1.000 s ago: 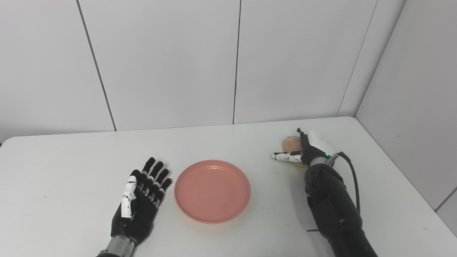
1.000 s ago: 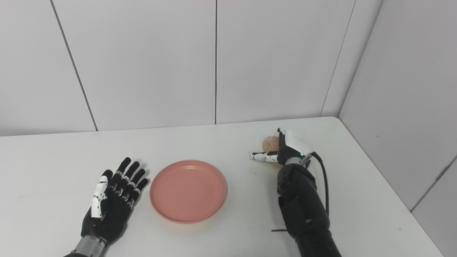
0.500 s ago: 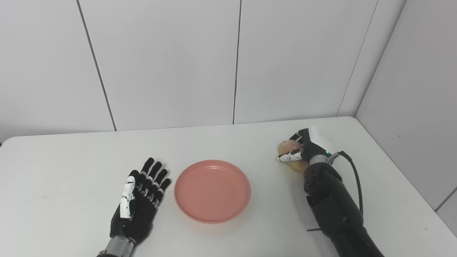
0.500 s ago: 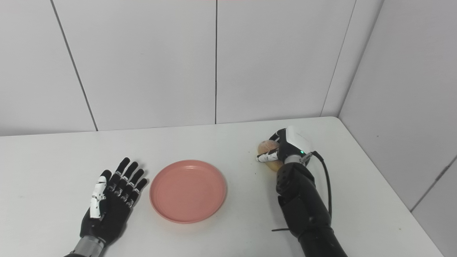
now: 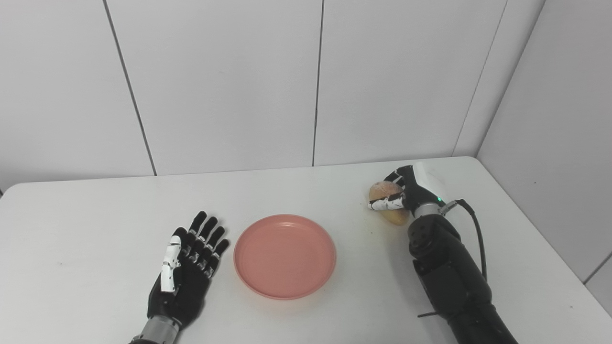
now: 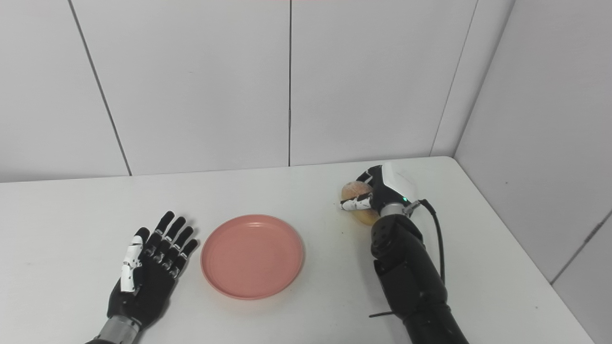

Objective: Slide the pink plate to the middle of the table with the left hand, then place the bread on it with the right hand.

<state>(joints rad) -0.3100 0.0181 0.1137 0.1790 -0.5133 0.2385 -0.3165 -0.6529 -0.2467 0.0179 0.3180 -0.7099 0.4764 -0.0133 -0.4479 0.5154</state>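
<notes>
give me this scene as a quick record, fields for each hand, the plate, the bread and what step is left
left hand: open, flat on the table, just left of the plate, not touching it
right hand: shut on the bread, at the right side of the table
pink plate: empty, near the middle of the table
bread: in the right hand's grip, to the right of the plate
table: white
step left: carry the bread over and set it on the plate
</notes>
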